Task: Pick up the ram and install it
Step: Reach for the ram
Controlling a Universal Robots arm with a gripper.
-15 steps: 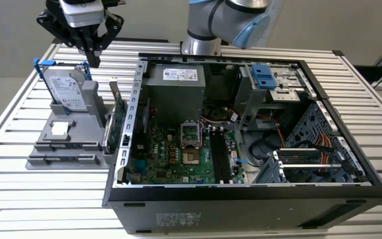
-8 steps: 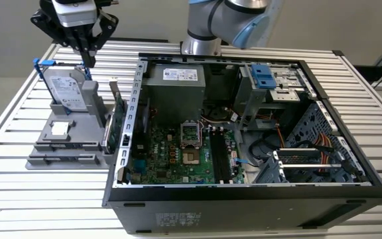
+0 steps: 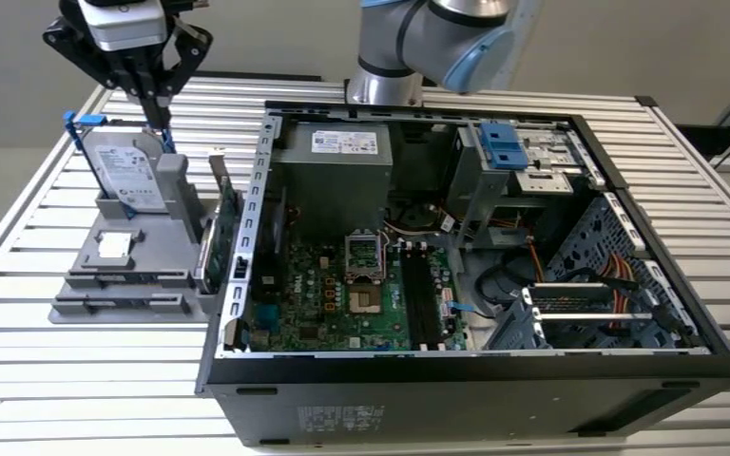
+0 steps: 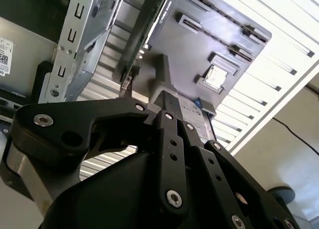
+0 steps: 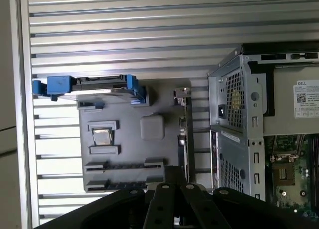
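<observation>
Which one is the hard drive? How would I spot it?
Start at the big open computer case; a grey holder sits on the table at the exterior view's left of it. The hard drive stands tilted at the holder's far end. It is the silver box with blue rails, not the green card beside it.

Robotics lab, slatted aluminium workbench (image 3: pixel 86 380), opened desktop computer case (image 3: pixel 467 404), grey parts fixture (image 3: pixel 122 282)
</observation>
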